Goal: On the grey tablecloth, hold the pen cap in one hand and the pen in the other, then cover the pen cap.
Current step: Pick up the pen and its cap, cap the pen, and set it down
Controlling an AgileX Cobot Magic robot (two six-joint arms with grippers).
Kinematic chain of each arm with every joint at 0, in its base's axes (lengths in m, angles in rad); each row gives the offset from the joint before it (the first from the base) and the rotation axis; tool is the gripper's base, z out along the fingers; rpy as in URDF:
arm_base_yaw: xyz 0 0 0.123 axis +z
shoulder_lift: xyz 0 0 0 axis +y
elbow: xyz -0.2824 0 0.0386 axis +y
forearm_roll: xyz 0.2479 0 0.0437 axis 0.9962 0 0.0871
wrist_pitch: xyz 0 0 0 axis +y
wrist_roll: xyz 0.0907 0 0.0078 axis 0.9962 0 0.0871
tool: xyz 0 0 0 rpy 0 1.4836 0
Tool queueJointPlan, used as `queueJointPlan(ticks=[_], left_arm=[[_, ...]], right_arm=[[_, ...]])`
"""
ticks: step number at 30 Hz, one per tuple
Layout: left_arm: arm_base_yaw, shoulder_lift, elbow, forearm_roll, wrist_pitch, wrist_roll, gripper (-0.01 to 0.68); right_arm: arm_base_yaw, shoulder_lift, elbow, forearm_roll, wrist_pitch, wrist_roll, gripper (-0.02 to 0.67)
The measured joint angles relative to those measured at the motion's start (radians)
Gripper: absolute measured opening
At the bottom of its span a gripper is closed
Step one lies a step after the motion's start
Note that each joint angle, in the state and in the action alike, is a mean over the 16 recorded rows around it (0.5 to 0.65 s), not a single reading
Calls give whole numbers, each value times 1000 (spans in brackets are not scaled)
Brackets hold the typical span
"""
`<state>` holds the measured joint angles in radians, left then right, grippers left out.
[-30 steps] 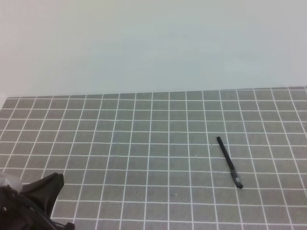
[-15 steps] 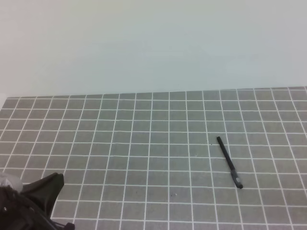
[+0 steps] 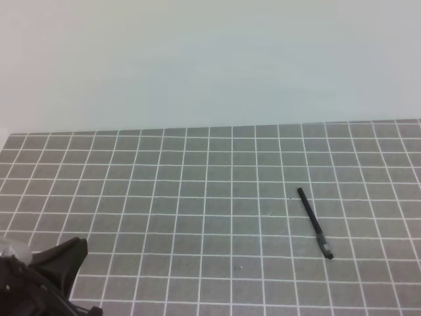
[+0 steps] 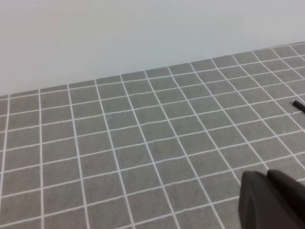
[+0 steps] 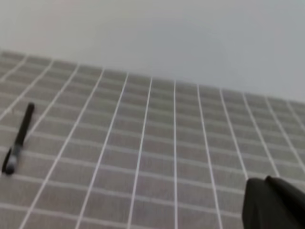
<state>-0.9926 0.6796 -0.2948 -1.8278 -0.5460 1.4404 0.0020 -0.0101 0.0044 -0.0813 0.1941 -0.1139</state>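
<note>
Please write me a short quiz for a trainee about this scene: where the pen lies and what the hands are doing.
1. True or false: a hand is holding the pen.
2. In the exterior high view, where does the pen lie?
A) left of the middle of the grey tablecloth
B) right of the middle of the grey tablecloth
C) off the cloth
3. Is the left hand open or shut?

Key:
1. False. The pen lies free on the cloth.
2. B
3. Open, with nothing in it.
</note>
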Motion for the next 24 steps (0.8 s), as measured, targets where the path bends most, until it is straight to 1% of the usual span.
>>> queueJointPlan(ticks=[9, 24], left_arm=[[0, 0, 0, 0, 1, 6, -2], [0, 0, 0, 0, 0, 2, -2]], right_arm=[[0, -6, 0, 16, 107, -7, -1], [0, -6, 0, 17, 115, 10, -1]])
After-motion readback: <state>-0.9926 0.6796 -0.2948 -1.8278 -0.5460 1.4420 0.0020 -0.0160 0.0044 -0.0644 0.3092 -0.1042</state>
